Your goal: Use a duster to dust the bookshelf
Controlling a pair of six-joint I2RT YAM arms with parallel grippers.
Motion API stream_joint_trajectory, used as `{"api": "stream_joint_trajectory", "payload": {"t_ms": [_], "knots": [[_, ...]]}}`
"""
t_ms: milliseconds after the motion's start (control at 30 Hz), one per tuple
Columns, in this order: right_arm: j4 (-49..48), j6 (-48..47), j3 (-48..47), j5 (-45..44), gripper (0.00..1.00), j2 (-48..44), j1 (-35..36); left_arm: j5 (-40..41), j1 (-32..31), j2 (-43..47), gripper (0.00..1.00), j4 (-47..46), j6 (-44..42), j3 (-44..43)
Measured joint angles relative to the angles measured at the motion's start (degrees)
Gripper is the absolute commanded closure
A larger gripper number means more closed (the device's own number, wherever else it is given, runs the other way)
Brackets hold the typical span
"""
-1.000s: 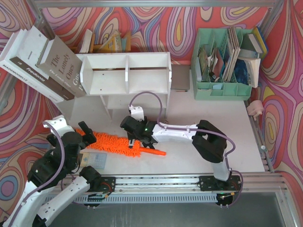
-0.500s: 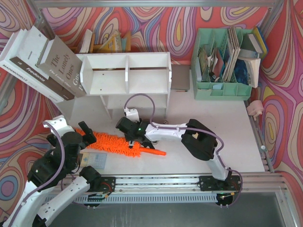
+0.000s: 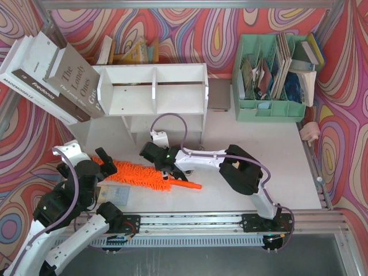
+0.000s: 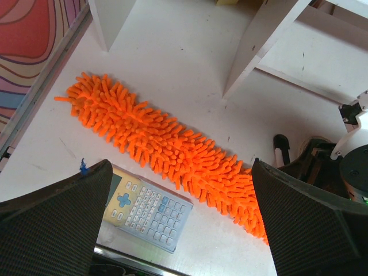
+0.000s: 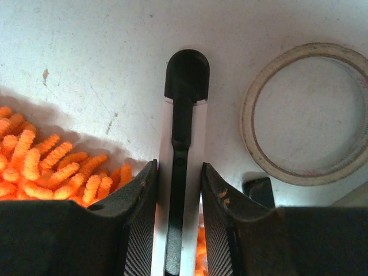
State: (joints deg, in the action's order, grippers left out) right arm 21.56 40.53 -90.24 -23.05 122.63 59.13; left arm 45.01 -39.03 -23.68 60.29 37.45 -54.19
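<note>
The orange fluffy duster (image 3: 138,174) lies flat on the table in front of the white bookshelf (image 3: 152,92), with its thin handle (image 3: 187,185) pointing right. In the left wrist view the duster (image 4: 167,146) runs diagonally. My right gripper (image 3: 156,154) is low at the duster's handle end, shut (image 5: 178,190) on a small black-and-silver tool (image 5: 185,86), not on the duster. My left gripper (image 4: 181,230) is wide open and empty, hovering above the duster's left part and a calculator (image 4: 146,210).
A roll of tape (image 5: 248,115) lies on the table just right of the held tool. A mint-green file organizer (image 3: 270,75) stands at the back right. Large books (image 3: 52,80) lean at the shelf's left. The shelf's legs (image 4: 259,40) stand close behind the duster.
My right arm has lowered its gripper a little and closed it on the small tool. The duster and my left arm have not moved.
</note>
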Motion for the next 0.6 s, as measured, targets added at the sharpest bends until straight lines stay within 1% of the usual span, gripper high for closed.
{"api": "stream_joint_trajectory", "payload": {"t_ms": [267, 600], "knots": [[0.0, 0.0, 4.1, -1.2, 0.83, -4.5, 0.0, 0.0, 0.0, 0.0, 0.03, 0.0, 0.0, 0.0], [0.0, 1.0, 10.6, -3.3, 0.85, -14.9, 1.0, 0.0, 0.0, 0.0, 0.03, 0.0, 0.0, 0.0]]}}
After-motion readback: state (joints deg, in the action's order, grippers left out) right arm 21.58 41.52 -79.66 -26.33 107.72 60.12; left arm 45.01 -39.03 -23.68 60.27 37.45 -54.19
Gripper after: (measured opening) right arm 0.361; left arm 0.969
